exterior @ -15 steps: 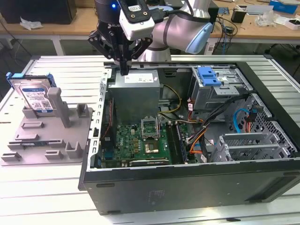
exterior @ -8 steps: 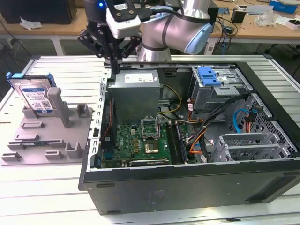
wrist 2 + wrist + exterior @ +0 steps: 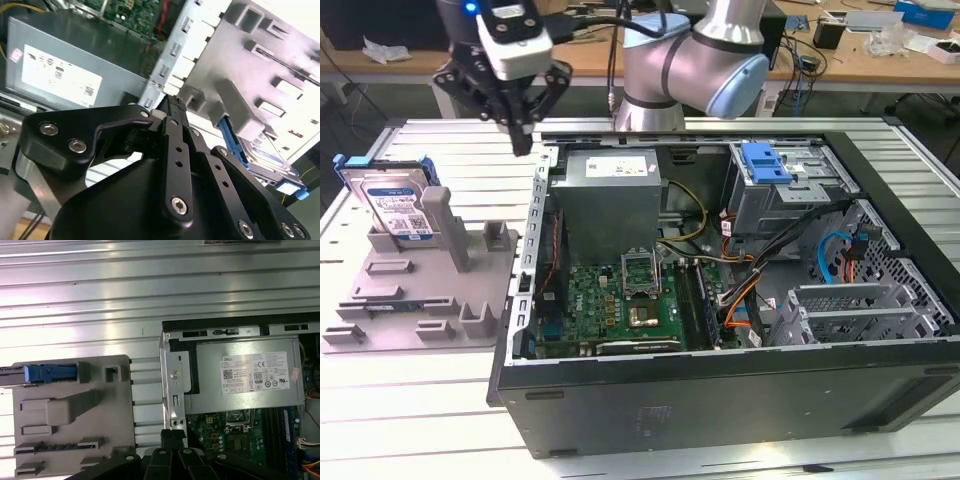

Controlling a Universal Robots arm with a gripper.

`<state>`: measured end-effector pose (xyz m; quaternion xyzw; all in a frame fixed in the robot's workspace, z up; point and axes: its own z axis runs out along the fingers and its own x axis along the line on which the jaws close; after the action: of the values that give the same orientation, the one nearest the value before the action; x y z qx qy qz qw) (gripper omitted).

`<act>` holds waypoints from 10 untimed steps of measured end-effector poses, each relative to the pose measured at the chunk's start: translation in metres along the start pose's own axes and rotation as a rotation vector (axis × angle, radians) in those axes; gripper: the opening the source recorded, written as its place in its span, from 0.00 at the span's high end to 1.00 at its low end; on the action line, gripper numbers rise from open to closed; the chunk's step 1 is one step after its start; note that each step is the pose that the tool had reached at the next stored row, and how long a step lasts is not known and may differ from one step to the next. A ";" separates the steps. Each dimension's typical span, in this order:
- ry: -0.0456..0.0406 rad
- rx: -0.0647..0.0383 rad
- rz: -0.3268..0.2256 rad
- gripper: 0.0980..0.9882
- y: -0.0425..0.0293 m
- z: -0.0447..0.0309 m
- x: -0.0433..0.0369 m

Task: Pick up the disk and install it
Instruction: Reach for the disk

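At the exterior view's left, the disk point(image 3: 395, 205), a flat silver-grey hard drive with a white-and-blue label in a blue plastic carrier, leans upright in a slot of the grey moulded plastic holder point(image 3: 430, 290). That pose seems meant to present its edges for a grasp. The holder rests on the ribbed aluminium worktop point(image 3: 450, 150). Next, the black end effector point(image 3: 523, 143) hangs above the gap between the holder and the open black computer case point(image 3: 720, 380), fingers together, holding nothing, apart from the disk. Inside the case sit a grey metal power supply box point(image 3: 610, 190) and, further right, a grey drive cage point(image 3: 790, 200) topped by a blue plastic bracket point(image 3: 765, 165).
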<state>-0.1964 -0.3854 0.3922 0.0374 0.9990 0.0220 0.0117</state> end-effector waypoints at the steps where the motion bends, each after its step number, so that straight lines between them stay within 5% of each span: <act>1: 0.0000 0.000 0.000 0.99 0.0006 0.0000 0.0038; 5: 0.0002 0.000 0.000 0.99 0.0036 0.0004 0.0182; 10: 0.0018 0.000 0.000 0.99 0.0138 0.0014 0.0480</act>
<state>-0.2432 -0.3680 0.3904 0.0375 0.9990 0.0220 0.0107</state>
